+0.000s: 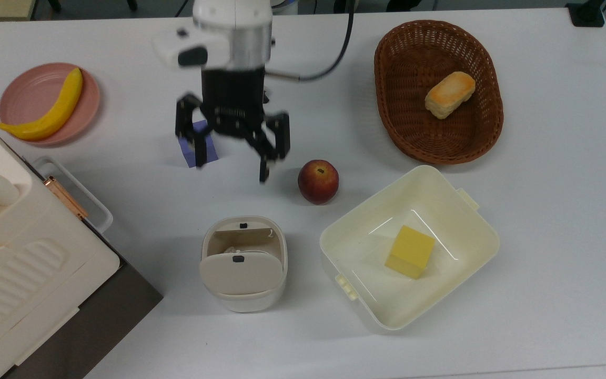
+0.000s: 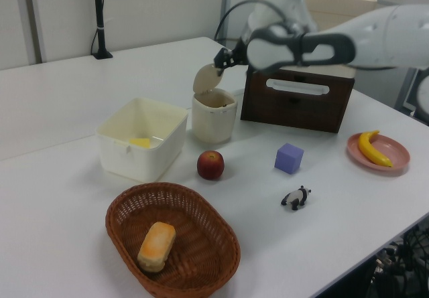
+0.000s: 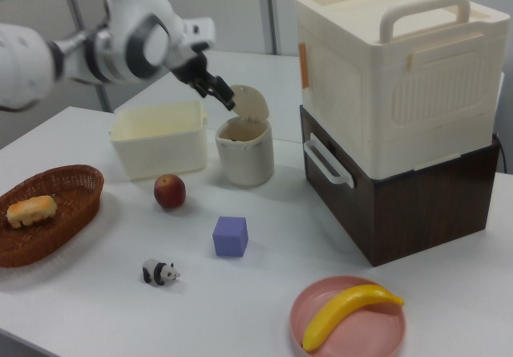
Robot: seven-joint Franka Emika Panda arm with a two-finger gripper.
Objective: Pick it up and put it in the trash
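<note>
White desk [image 1: 545,237] is carrying the cream trash [image 1: 243,295], flap tilting up; the gripper [image 1: 232,152] is hanging in the air near the trash, fingers [image 1: 263,171] spread apart and empty; crumpled paper [image 1: 232,247] is lying inside the trash.

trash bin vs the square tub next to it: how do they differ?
The bin is smaller, taller and rounded, with a swing flap tilted open. The tub is wider, lower, squarish and has no lid. A bit of white paper shows inside the bin; the tub holds a yellow block. Both are cream plastic, upright, standing apart on the table.
</note>
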